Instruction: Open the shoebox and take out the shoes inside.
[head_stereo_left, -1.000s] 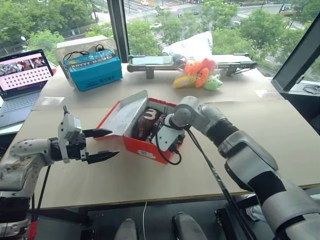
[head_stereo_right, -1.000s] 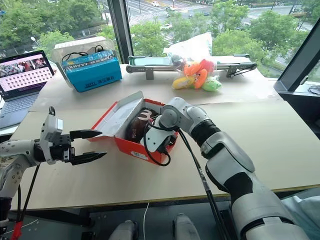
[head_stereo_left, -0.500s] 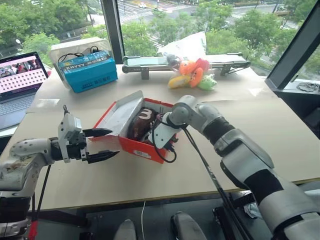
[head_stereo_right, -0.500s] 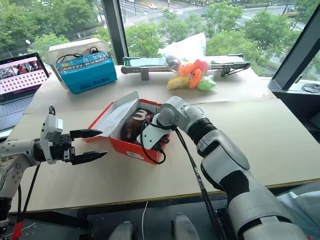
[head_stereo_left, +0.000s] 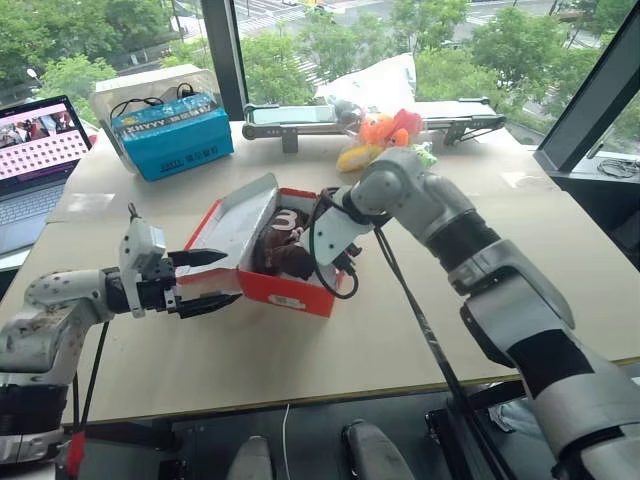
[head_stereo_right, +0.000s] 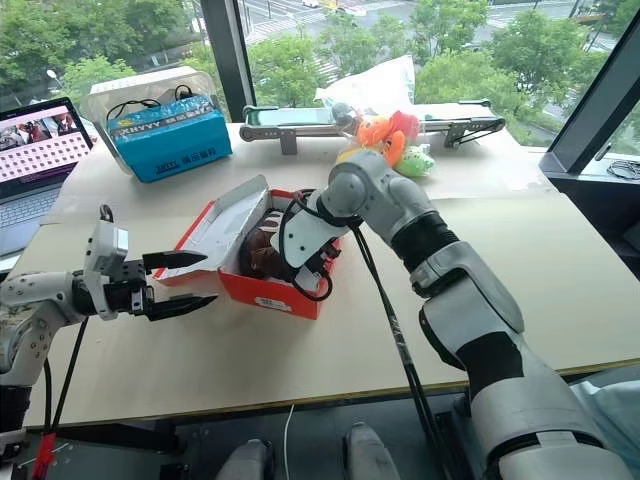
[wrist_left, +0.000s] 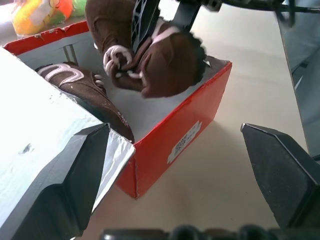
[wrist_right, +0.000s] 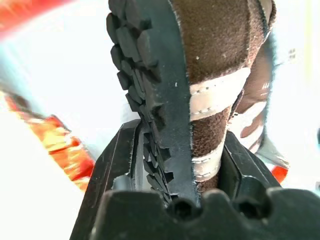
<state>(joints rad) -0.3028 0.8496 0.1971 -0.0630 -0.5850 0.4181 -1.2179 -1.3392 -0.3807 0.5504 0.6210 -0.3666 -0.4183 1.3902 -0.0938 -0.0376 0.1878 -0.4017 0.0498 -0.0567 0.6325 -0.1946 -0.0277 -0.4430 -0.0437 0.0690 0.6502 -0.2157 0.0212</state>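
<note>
L end effector (head_stereo_left: 205, 281) sits nearest, low over the worktop (head_stereo_left: 330, 350), jaws spread wide w/ nothing between them; upper finger lies against the edge of the open lid, lower finger just off the box's near-left corner.

Shoebox (head_stereo_left: 300, 293) is next, red, mid-worktop, lid (head_stereo_left: 232, 225) hinged back & leaning up toward the robot's left, grey-white inside showing, barcode label on the near wall.

R end effector (wrist_right: 167, 165) is over the box, pointing steeply down, clamped on one brown shoe (wrist_left: 160, 60): fingers pinch it across sole & upper, treaded black sole against one finger, white-striped fuzzy side against the other. Shoe is lifted clear of the box floor, hanging above the opening. Second shoe (wrist_left: 85, 90) lies inside the box, on the lid side, white marking up.

Further back: blue box (head_stereo_left: 172, 135) w/ black cables on top at far left, laptop (head_stereo_left: 35, 150) at the left edge w/ screen lit. Far centre, a long grey-black bar-shaped device (head_stereo_left: 300, 117) near the window edge, orange-yellow-green plush toys (head_stereo_left: 385, 135) just beside it, white plastic bag (head_stereo_left: 380, 85) behind.
</note>
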